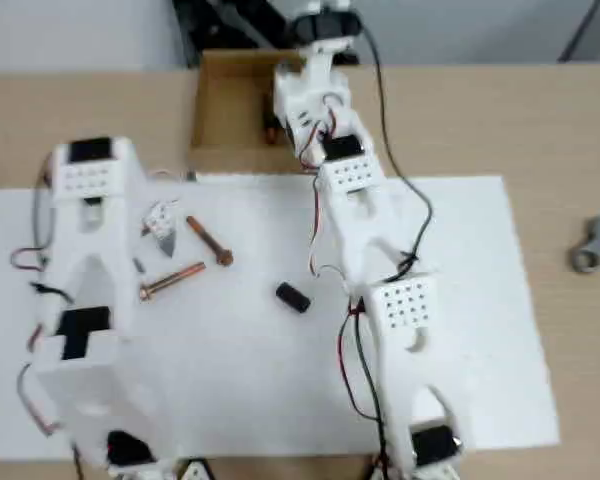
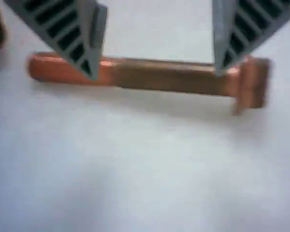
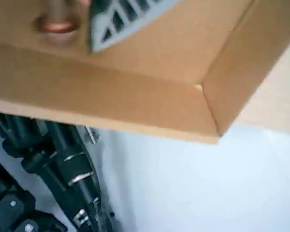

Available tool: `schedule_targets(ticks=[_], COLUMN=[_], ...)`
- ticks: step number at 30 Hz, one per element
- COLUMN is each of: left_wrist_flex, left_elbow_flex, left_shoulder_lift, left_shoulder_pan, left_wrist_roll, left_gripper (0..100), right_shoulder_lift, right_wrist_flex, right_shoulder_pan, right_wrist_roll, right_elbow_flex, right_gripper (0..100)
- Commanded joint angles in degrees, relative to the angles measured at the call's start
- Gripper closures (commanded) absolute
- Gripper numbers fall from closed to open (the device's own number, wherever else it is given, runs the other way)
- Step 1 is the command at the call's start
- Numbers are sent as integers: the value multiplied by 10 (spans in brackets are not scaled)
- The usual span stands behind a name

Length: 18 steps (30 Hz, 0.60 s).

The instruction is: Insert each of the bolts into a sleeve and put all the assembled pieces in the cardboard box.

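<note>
While a bolt (image 2: 150, 77) lies flat on the white sheet (image 2: 145, 169), the left gripper (image 2: 155, 67) hangs directly over it with its jaws apart. One finger (image 2: 72, 34) stands over the plain end of the shank and the other over the shank just beside the head. Neither finger is seen pressing the bolt (contact cannot be confirmed).

The high view shows two loose bolts on the sheet. The farther bolt (image 1: 209, 241) lies just beside the left gripper (image 1: 160, 222), and the nearer bolt (image 1: 172, 282) lies close to it toward the arm bases. Which of the two sits under the left gripper cannot be told. A black sleeve (image 1: 292, 297) rests on its side on the sheet, apart from both bolts and between the two arms.

The cardboard box (image 1: 230, 110) stands on the table (image 1: 500, 120) at the far edge of the sheet. The right gripper (image 1: 277, 120) is down inside the box, with a copper piece (image 3: 55, 24) against it above the box floor. Whether this gripper is apart or clamped cannot be told. A grey part (image 1: 592, 245) lies on bare wood off the sheet, on the right arm's side.
</note>
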Motion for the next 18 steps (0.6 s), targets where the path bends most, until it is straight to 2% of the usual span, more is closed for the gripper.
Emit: schedule_targets(ticks=[1, 5, 18], left_wrist_flex=[13, 13, 9], left_elbow_flex=[20, 45, 60], left_shoulder_lift=[-5, -5, -4], left_shoulder_pan=[-29, -50, -47], left_wrist_roll=[3, 3, 8], left_gripper=[852, 852, 852], right_shoulder_lift=[-3, 3, 4], right_wrist_flex=[9, 12, 13], right_shoulder_pan=[5, 5, 0], right_wrist_roll=[-5, -5, -5], right_elbow_flex=[-49, -49, -47], right_gripper=[826, 826, 826])
